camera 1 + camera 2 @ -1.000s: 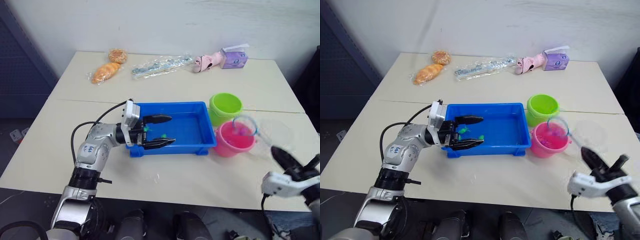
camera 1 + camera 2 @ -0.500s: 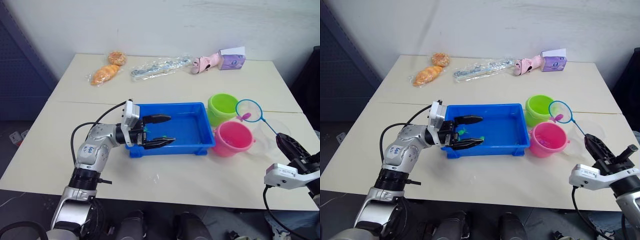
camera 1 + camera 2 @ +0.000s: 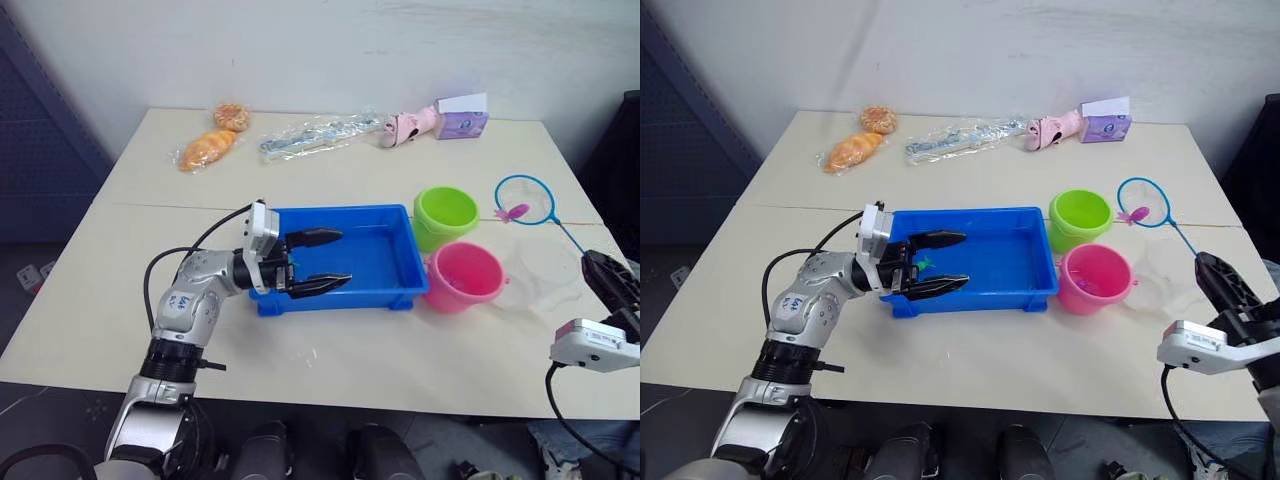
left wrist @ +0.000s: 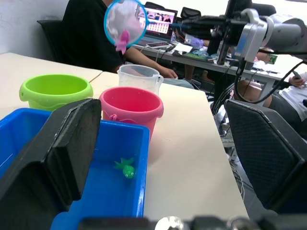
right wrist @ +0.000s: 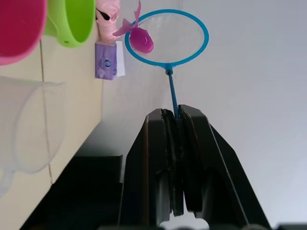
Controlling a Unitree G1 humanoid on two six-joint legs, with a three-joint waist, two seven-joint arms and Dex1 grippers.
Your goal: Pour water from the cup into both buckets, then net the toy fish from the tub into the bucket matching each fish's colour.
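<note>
My right gripper (image 5: 175,115) is shut on the thin handle of the net (image 3: 525,200). The blue-rimmed hoop hangs in the air to the right of the lime green bucket (image 3: 447,215) and beyond the pink bucket (image 3: 465,275). A pink toy fish (image 5: 139,39) clings to the hoop's mesh. The transparent cup (image 3: 545,280) stands right of the pink bucket. My left gripper (image 3: 320,262) is open, with its fingers spread over the left part of the blue tub (image 3: 380,255). A green fish (image 4: 125,168) lies in the tub.
Along the table's far edge lie two wrapped breads (image 3: 210,147), a clear plastic bag (image 3: 320,130), a pink toy (image 3: 405,125) and a purple box (image 3: 460,118). A person in black (image 4: 91,33) sits beyond the table in the left wrist view.
The net has risen from over the pink bucket and moved right and farther back, with the pink fish still in it. My left arm has not moved.
</note>
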